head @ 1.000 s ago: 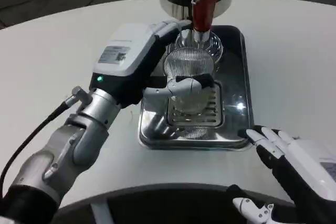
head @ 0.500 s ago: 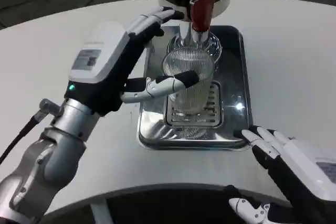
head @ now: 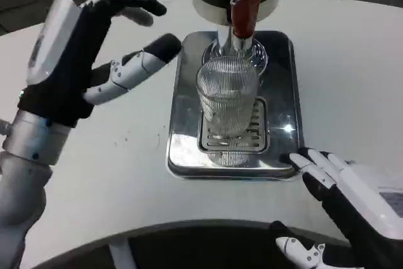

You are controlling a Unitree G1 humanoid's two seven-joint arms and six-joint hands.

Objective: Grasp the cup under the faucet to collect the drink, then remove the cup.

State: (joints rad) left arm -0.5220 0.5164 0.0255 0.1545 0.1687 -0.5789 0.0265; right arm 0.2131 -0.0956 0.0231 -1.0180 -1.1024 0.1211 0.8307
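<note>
Ribbed glass cup (head: 228, 102) stands alone under the faucet (head: 242, 20) as the left hand (head: 85, 42), fingers spread and empty, lifts away, grasp undone.

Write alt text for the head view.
A ribbed clear glass cup stands on a shiny metal drip tray under a red-handled faucet, untouched. The left hand hovers open to its left; the right hand rests open near the tray's corner.

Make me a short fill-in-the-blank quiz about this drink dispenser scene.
The ribbed clear glass cup stands on the ____ drip tray. The faucet's lever handle is ____ in colour. The left robot hand holds ____. The right robot hand rests near the tray's ____ corner.

Missing: metal; red; nothing; front right
</note>
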